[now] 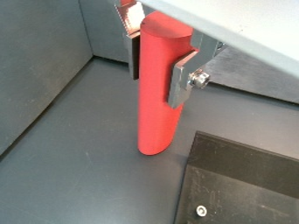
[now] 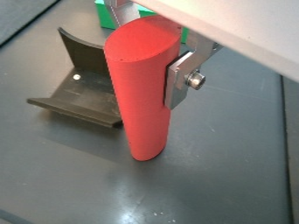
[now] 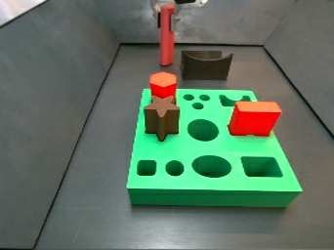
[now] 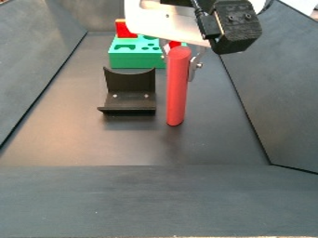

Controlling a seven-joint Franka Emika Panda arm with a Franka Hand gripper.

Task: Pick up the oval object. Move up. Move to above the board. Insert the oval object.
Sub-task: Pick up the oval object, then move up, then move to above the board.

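Note:
The oval object is a tall plain red rod standing upright on the dark floor, its foot touching the floor. It shows in both wrist views and far back in a side view. My gripper comes down from above, with its silver fingers pressed on both sides of the rod's upper part, shut on it. It also shows in both side views. The green board with shaped holes lies apart from the rod, beyond the fixture.
The dark fixture stands right beside the rod. On the board stand a short red hexagonal peg, a dark brown star piece and a red block. Grey walls enclose the floor.

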